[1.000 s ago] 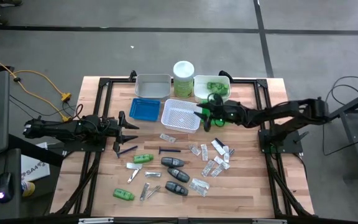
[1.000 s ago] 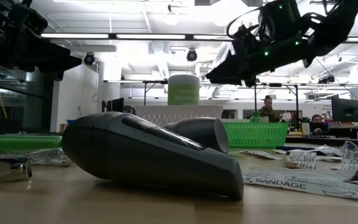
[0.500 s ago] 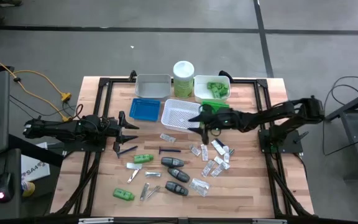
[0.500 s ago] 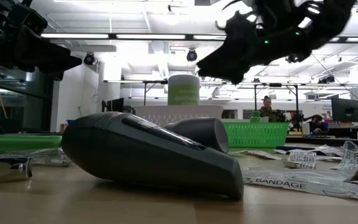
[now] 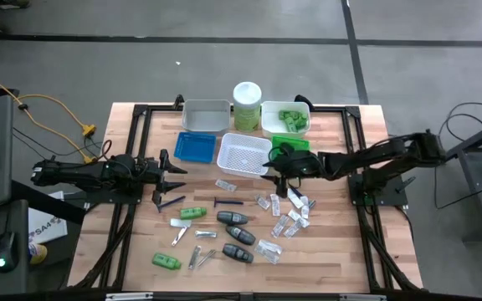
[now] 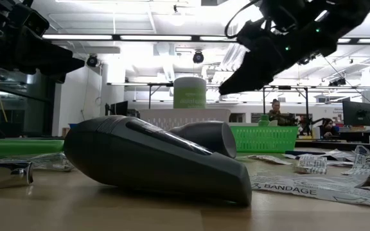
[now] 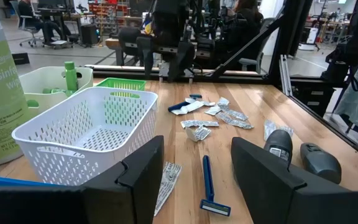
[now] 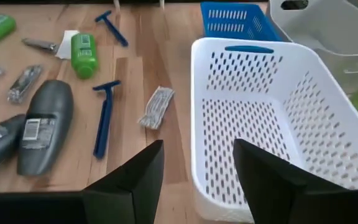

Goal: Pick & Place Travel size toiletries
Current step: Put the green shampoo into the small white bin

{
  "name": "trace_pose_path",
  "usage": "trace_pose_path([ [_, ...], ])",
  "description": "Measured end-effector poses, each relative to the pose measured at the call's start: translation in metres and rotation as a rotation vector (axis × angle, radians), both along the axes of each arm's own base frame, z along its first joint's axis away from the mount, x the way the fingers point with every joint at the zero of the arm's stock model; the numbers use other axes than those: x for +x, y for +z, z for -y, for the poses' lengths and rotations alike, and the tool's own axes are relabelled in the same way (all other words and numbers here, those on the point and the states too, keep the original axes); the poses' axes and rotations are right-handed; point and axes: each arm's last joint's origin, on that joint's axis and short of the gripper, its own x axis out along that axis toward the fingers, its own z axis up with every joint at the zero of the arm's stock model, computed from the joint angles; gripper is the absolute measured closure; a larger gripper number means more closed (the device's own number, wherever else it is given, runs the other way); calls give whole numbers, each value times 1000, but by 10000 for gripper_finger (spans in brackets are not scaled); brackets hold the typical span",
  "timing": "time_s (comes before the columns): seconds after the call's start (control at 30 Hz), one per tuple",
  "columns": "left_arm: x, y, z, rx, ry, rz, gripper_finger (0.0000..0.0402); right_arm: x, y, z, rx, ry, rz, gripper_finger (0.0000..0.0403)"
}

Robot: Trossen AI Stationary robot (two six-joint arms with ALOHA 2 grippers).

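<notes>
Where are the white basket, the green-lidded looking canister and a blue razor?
white basket (image 8: 272, 124), right wrist view, perforated floor.
canister (image 5: 247, 107), high view, white lid.
blue razor (image 8: 104, 121), right wrist view, handle.

You have the toiletries scattered flat on the wooden table: green tubes (image 5: 192, 214), one more at the near left (image 5: 166, 262); dark grey oval cases (image 5: 234, 218) lying on their sides mid-table; two thin blue razors (image 5: 228, 202), one (image 5: 170, 201) farther left; silver clippers (image 5: 202, 256) between the tubes and cases; clear packets (image 5: 289, 219) clustered to the right, one (image 5: 226, 186) just beside the razor
</notes>
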Motion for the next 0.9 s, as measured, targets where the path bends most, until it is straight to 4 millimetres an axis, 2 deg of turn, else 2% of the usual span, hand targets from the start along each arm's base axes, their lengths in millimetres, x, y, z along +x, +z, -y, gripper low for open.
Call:
trace_pose_path([
  [0.43,0,1,0,-13,4,12,213,-54,15,12,-63,97,270,216],
  [0.57,0,12,0,-140,8,123,213,-61,20,16,-88,51,301,216],
  [0.67,-1,16,-1,-108,47,161,213,-62,20,18,-95,41,306,216],
  [0.77,0,19,-5,-108,179,61,213,-61,22,17,-108,55,318,216],
  [0.9,3,33,-6,-220,229,-85,213,-61,22,18,-148,60,312,216],
])
